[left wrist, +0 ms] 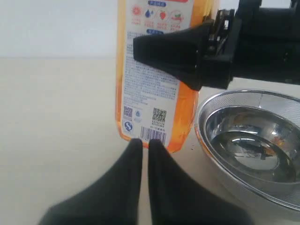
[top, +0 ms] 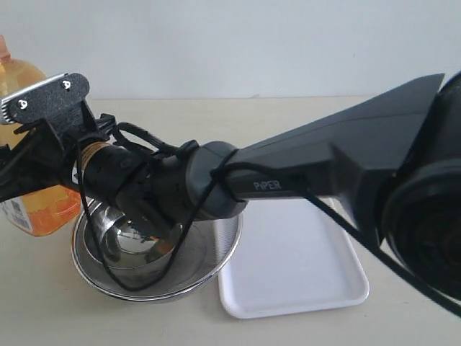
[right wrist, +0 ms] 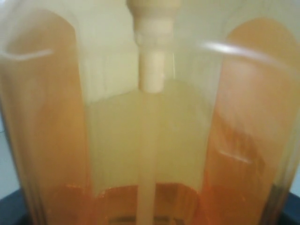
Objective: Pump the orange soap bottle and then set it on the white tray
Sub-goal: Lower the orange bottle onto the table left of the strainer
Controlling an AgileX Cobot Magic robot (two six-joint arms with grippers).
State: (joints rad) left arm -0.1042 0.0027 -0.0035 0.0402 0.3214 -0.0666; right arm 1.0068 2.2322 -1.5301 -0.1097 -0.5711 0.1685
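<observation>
Beige table [top: 403, 317]: right gripper [top: 29, 155] is opening at the bottle [top: 25, 86] near the left edge; left gripper [left wrist: 144, 150], closed and empty, sits by its base. Pumping seems next, calling for a downward press on top.

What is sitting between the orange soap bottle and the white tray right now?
The steel strainer bowl stands between them, close beside the orange soap bottle, with the white tray on its other side. The bottle would likely need lifting over it.
</observation>
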